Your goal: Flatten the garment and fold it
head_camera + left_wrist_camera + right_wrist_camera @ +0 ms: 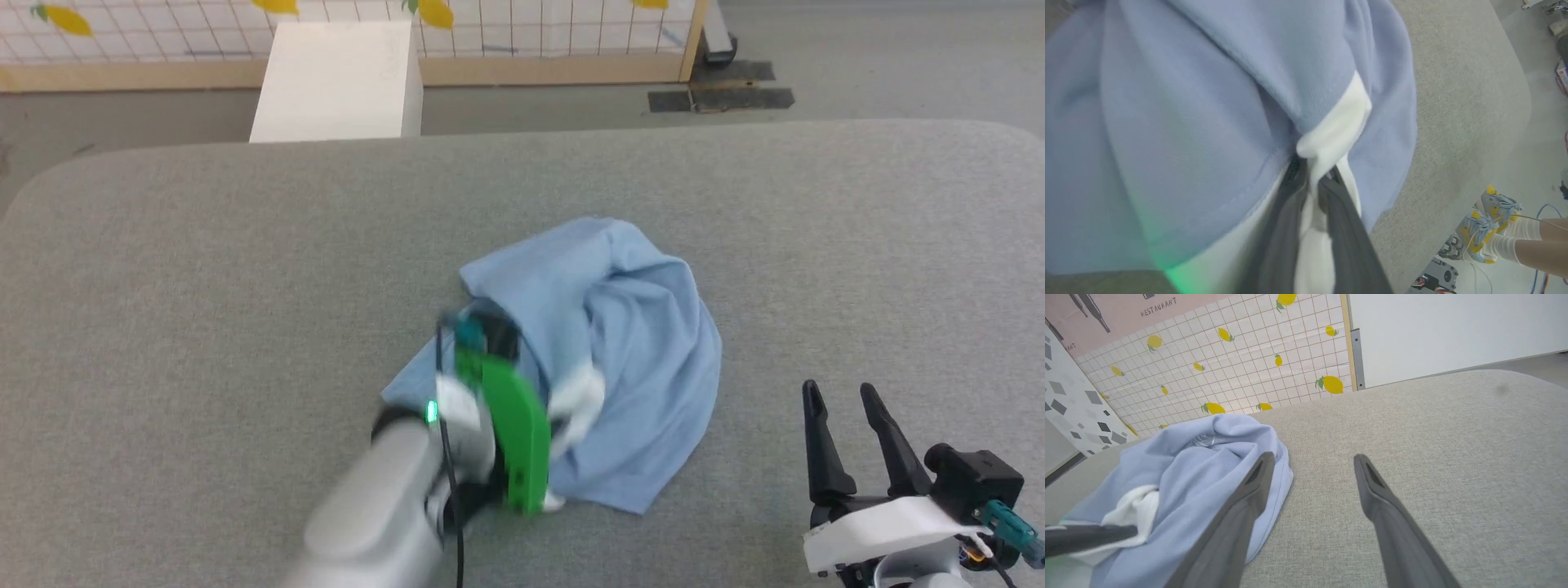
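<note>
At the left, the left tool (1314,169) is closed on a fold of the white inner cloth of the light blue polo shirt (620,327). In the head view its green cover (514,425) lies over the shirt's near left edge. The shirt sits crumpled in a mound at the middle of the grey fabric bench (204,286), with white lining showing among the blue folds. To the right, well apart from the shirt, the right tool (838,386) hovers over bare bench with its jaws wide apart and nothing between them.

The right wrist view shows a pink poster (1126,310) bearing the word "RESTAURANT", beside a lemon-printed tiled panel (1274,355). It also shows a faint white mark (1204,439) on the shirt, too small to read. The left wrist view shows a person's yellow and blue sneakers (1488,222) and white socks beyond the bench edge. The head view shows a white box (339,82) behind the bench.
</note>
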